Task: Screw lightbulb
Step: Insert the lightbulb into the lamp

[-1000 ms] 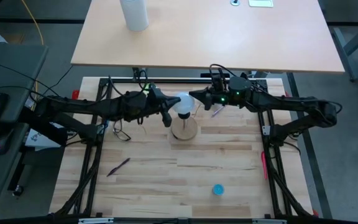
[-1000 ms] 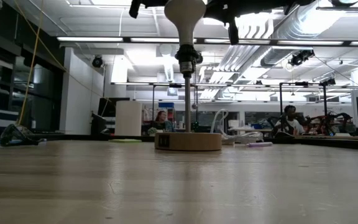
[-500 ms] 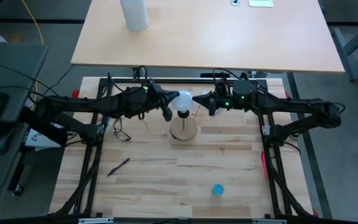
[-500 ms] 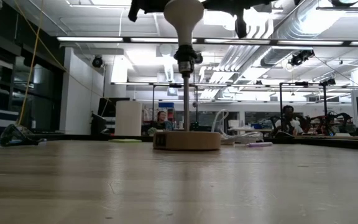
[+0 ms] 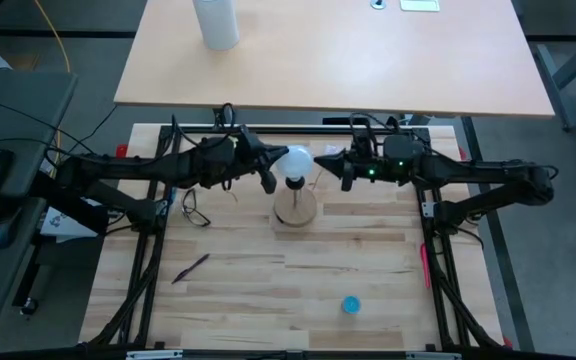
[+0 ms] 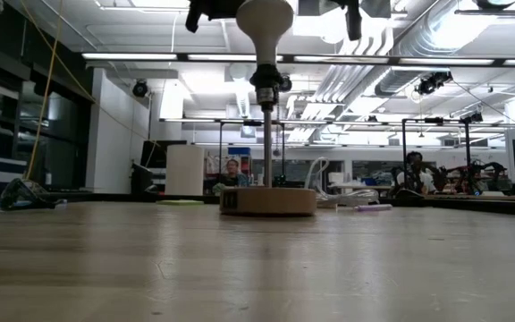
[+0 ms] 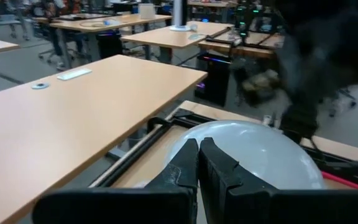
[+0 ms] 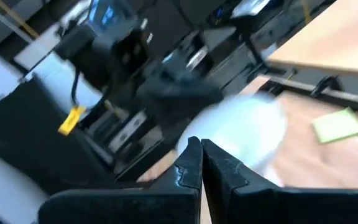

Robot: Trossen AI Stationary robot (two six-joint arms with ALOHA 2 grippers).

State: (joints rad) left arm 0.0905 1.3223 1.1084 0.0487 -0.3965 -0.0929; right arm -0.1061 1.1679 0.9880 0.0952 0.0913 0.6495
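Left gripper (image 5: 271,172) sits w/ its dark fingers pressed together, tips right beside the left side of the lightbulb (image 5: 294,164); in the left wrist view the two fingers (image 7: 188,163) meet w/ only a thin seam between them, the white globe (image 7: 253,152) just past them. Whether they touch the glass can't be told.

Right gripper (image 5: 336,165) is on the bulb's opposite side, a small gap away, fingers also pressed together; right wrist view shows the closed tips (image 8: 197,160) pointing at a blurred white globe (image 8: 247,134).

The lightbulb stands upright, screw end down in a black socket (image 6: 266,82) atop a thin metal post (image 6: 266,148), which rises from a round wooden base (image 5: 296,208) near the middle back of the wooden table (image 5: 368,260). In the low view the globe (image 6: 264,20) is level w/ both grippers at the top edge.

Elsewhere on the table: a blue cap (image 5: 350,304) toward the front, a dark pen (image 5: 192,267) front-left. A white cylinder (image 5: 215,20) stands on the separate desk behind.
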